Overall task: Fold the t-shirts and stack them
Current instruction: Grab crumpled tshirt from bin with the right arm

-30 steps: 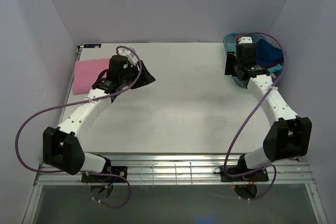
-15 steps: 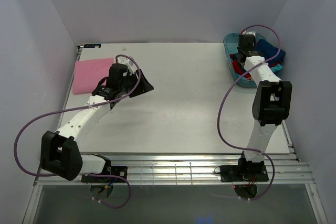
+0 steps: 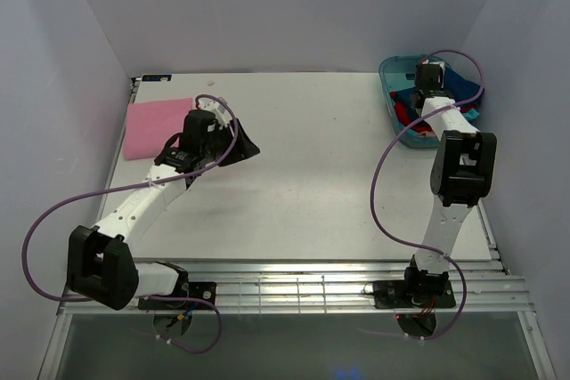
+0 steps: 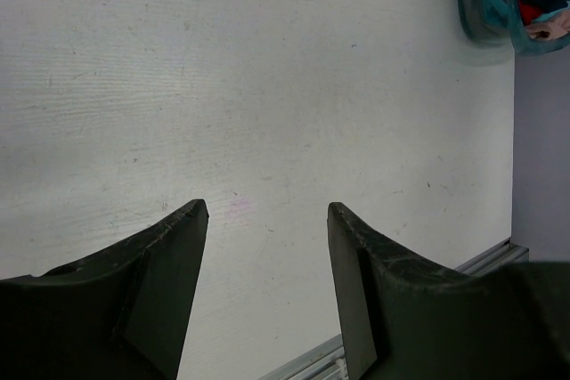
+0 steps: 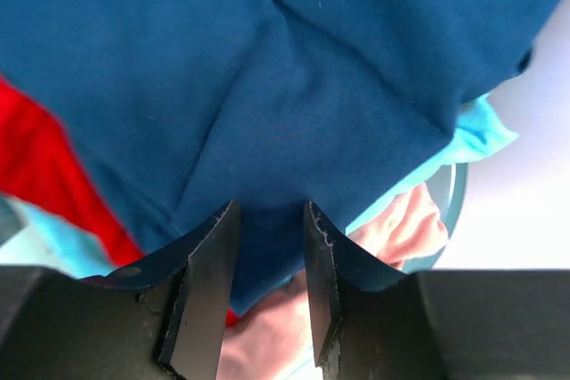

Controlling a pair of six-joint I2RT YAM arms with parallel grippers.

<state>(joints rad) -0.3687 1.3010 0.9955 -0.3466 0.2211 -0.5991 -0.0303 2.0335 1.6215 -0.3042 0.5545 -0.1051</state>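
A plain pink t-shirt (image 3: 158, 126) lies folded flat at the table's back left. My left gripper (image 3: 245, 144) hangs open and empty just right of it, over bare table (image 4: 267, 209). The other t-shirts are heaped in the teal tub (image 3: 389, 100) at the back right: a navy blue one (image 5: 312, 68) on top, a red one (image 5: 36, 157), a light teal one (image 5: 481, 131) and a pale pink one (image 5: 401, 229). My right gripper (image 3: 426, 86) reaches down into the tub. Its fingers (image 5: 267, 220) stand a little apart, pressed into the navy shirt with a fold of it between them.
The tub's rim (image 4: 485, 6) shows in the left wrist view at the far right of the table. White walls enclose the table on the left, back and right. A metal rail runs along the near edge (image 3: 294, 287).
My right arm has stretched out further and lowered its gripper into the tub onto the navy shirt. My left gripper has shifted slightly and stays open.
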